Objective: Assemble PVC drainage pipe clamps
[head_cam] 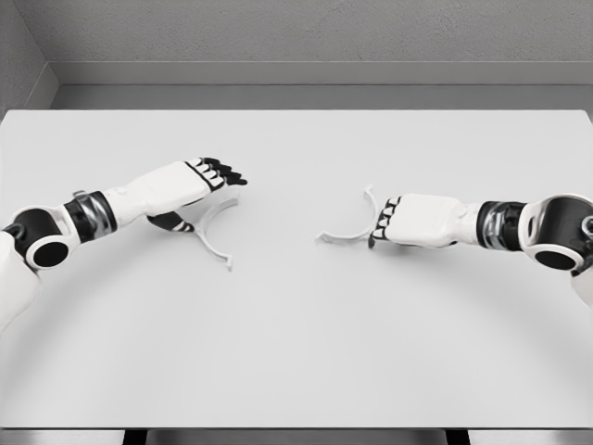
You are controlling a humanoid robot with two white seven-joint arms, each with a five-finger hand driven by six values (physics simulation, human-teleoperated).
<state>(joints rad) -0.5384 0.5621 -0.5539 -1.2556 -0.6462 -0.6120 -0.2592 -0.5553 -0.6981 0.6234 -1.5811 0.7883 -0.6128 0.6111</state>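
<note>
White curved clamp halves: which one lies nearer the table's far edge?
The white curved clamp half by the right hand; the one under the left hand reaches closer to the camera.

Left hand (206, 178) hovers over one white clamp half (212, 232); right hand (400, 221) touches another clamp half (350, 230); both lie on the white table (296, 352).

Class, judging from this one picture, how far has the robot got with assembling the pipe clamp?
Done: nothing joined; the two white clamp halves lie apart on the table. In hand: the left hand is over the left clamp half, and the right hand is at the right clamp half; a firm grasp is unclear. Left: bring them together.
</note>
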